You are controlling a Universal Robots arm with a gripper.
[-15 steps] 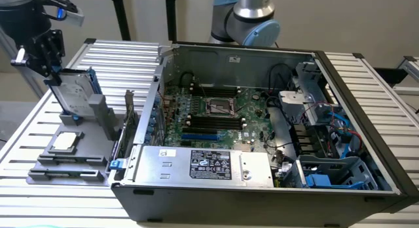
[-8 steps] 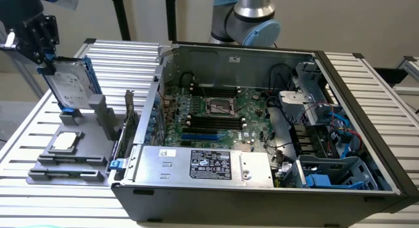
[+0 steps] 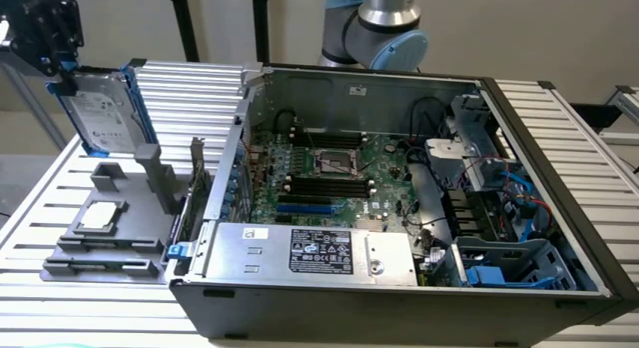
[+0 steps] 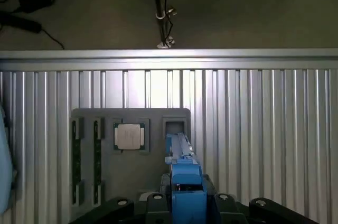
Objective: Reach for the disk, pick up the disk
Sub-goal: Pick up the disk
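Note:
The disk [image 3: 102, 112], a silver-grey drive with a white label and blue side rails, hangs upright in the air at the exterior view's upper left, above the grey holder [image 3: 120, 236]. My gripper [image 3: 60, 75] is shut on its upper end. In the wrist view the disk [image 4: 182, 174] is seen edge-on, its blue rail between my black fingers [image 4: 156, 203], with the gripper [image 4: 186, 205] clamped around it. It hangs over the holder's open slot [image 4: 174, 127].
A small square silver chip [image 3: 103, 215] [image 4: 129, 136] lies in the grey holder [image 4: 132, 118]. An open computer case [image 3: 559, 176] with motherboard and a silver labelled box [image 3: 310, 252] stands at the exterior view's right. The ribbed metal table [image 4: 264, 129] carries everything.

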